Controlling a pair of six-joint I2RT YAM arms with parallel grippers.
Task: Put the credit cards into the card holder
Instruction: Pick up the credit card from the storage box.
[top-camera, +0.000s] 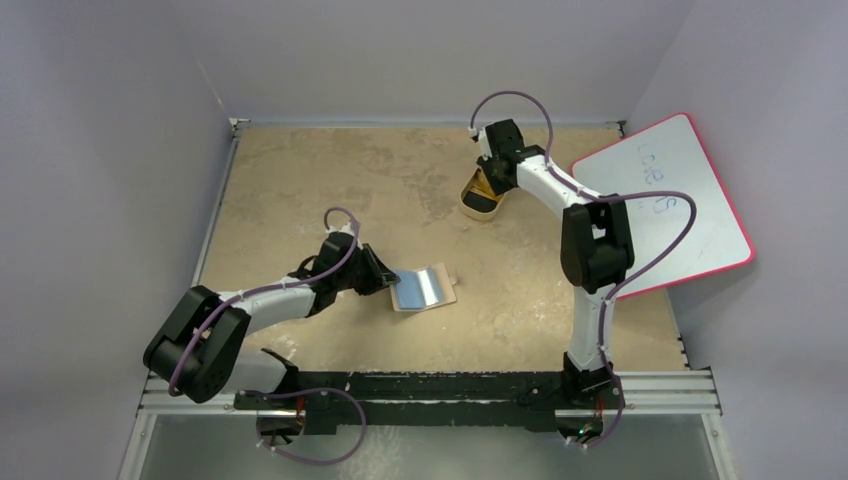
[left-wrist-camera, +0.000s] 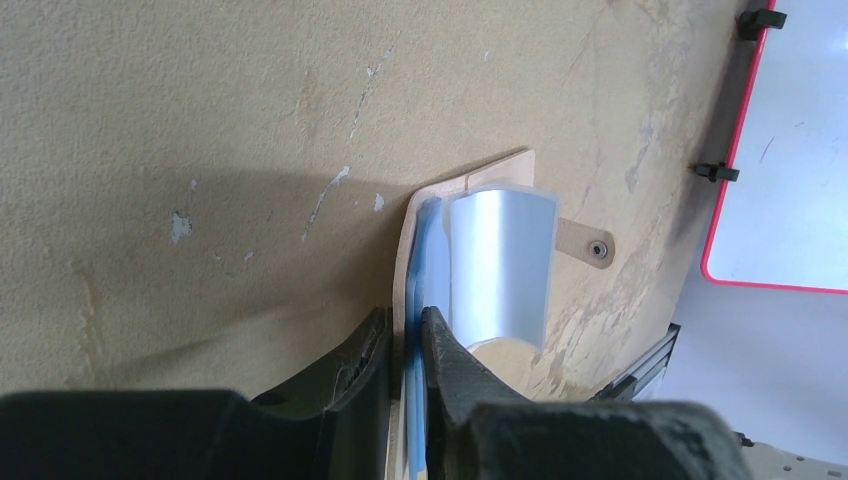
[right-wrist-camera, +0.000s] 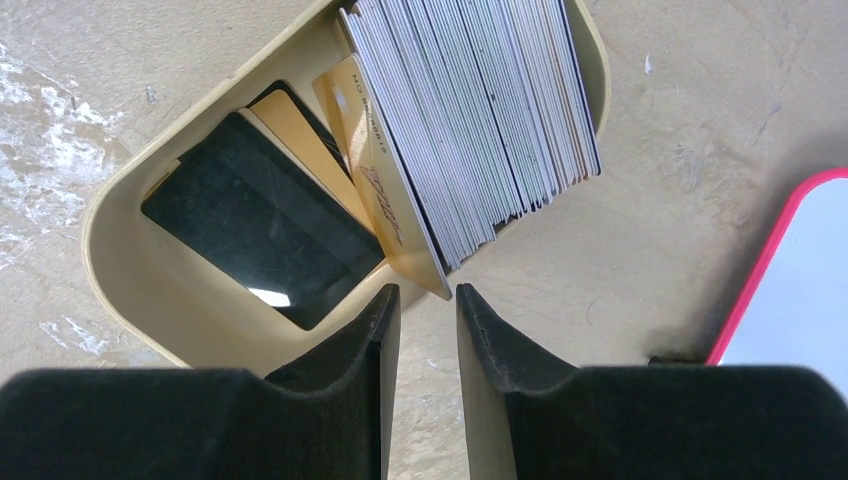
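The card holder (left-wrist-camera: 490, 168) lies spread open mid-desk (top-camera: 300, 180), its long axis running left to right, the right end angled slightly far (the snap tab (left-wrist-camera: 586, 244) points that way). Blue-tinted plastic sleeves (left-wrist-camera: 500, 265) sit in it. The left gripper (left-wrist-camera: 405, 322) has its fingers clamped on the holder's left edge and its blue sleeves. The right gripper (right-wrist-camera: 428, 300) hangs over the tan tray (right-wrist-camera: 110, 230), far right, fingers narrowly apart and empty.

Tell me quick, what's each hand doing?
Left hand: closed on the card holder edge.
Right hand: open, holding nothing, over the cards in the tray.
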